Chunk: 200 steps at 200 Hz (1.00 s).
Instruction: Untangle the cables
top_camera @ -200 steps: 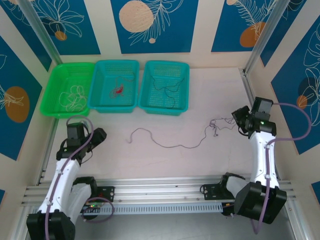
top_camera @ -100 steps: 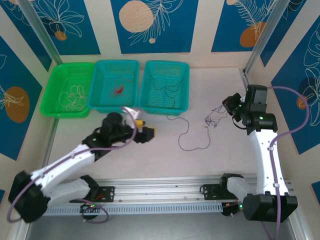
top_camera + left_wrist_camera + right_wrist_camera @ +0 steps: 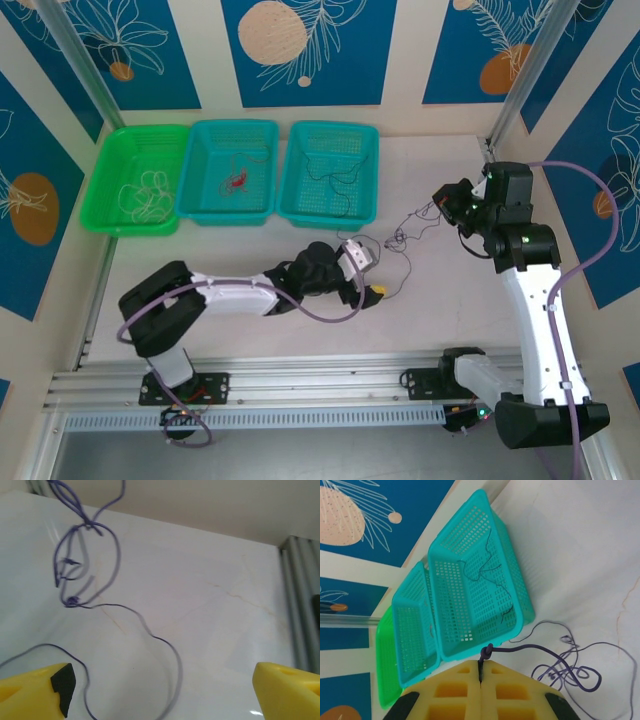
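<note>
Purple-black cable (image 3: 400, 240) is the thing to sort out. It sits on the white table (image 3: 200, 245), just in front of the right basket (image 3: 335, 127). One end goes up to the right gripper (image 3: 445, 200). The rest hangs down in small loops and a knot, and then trails on the table.

The wrist view shows the right gripper (image 3: 481, 672) with its yellow pads pressed together, pinching the cable (image 3: 560, 655) close to a little knot. The left gripper (image 3: 368, 272) is low by the trailing part. Its fingers (image 3: 35, 690) are spread wide, and the loose wire (image 3: 117, 565) lies on the table in front of them, not held.

The cable looks very thin, light and floppy. It will likely bend any way it is pulled. It may slip out of the pads, and a hard tug could pull the knot tighter. A good place to hold is probably the loose stretch just below the loops, so that the two grippers can gently pull apart.

Three baskets stand in a row at the back.
- The green basket (image 3: 140, 130) holds a whitish cable (image 3: 150, 190).
- The middle basket (image 3: 235, 125) holds a red cable (image 3: 238, 182).
- The right basket holds a dark cable (image 3: 335, 180).
</note>
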Tool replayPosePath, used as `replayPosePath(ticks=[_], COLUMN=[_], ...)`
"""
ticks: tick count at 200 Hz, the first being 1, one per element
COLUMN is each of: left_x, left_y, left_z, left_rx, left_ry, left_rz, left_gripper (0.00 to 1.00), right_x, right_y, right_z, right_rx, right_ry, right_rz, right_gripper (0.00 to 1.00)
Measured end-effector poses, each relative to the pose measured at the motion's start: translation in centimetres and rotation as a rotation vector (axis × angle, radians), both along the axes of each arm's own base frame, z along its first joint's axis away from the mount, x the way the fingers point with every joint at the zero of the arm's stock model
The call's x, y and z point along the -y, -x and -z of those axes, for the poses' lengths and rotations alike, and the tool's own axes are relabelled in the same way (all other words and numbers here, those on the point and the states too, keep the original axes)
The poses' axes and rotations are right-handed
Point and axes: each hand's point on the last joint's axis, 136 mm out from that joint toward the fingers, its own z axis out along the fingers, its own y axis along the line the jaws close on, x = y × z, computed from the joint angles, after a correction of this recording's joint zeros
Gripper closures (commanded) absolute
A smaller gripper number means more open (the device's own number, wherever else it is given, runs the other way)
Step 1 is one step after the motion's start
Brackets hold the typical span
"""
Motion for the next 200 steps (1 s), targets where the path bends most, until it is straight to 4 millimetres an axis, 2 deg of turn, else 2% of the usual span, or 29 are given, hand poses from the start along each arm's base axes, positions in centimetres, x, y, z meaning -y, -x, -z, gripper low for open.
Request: replayPosePath(ticks=[39, 60, 97, 123, 139, 153, 172, 182, 190, 200], left_x=[2.0, 2.8, 3.8, 5.0, 5.6, 5.8, 5.9, 5.9, 5.7, 5.2], left_y=[-3.7, -5.3, -6.8, -7.7, -8.0, -8.1, -8.0, -7.9, -8.0, -8.0], left_z=[-0.8, 0.1, 2.7, 1.9, 0.9, 0.3, 0.0, 0.0, 0.2, 0.7], left_rx=[0.182, 0.243, 0.233, 0.187, 0.161, 0.136, 0.101, 0.094, 0.08, 0.075], left_ry=[0.011, -0.009, -0.023, 0.056, 0.117, 0.159, 0.19, 0.195, 0.197, 0.187], left_rz=[-0.082, -0.119, -0.127, -0.13, -0.136, -0.137, -0.135, -0.131, -0.138, -0.142], left_gripper=[0.04, 0.02, 0.02, 0.06, 0.2, 0.38, 0.76, 0.92, 1.0, 1.0], right_x=[-1.0, -1.3, -1.6, -1.6, -1.6, -1.6, -1.2, -0.7, -0.1, 0.7], right_y=[0.5, 0.8, 1.1, 1.2, 1.2, 1.4, 1.6, 1.8, 1.9, 2.0], right_z=[-1.0, -1.3, -2.4, -3.4, -3.6, -3.6, -3.4, -3.3, -3.1, -3.2], right_rx=[0.016, 0.022, 0.043, 0.065, 0.07, 0.067, 0.055, 0.047, 0.038, 0.034], right_ry=[-0.039, -0.056, -0.071, -0.075, -0.075, -0.078, -0.072, -0.062, -0.053, -0.041], right_rz=[-0.03, -0.039, -0.048, -0.047, -0.047, -0.044, -0.017, 0.011, 0.041, 0.078], right_gripper=[1.0, 1.0, 1.0, 1.0, 1.0, 1.0, 1.0, 1.0, 1.0, 1.0])
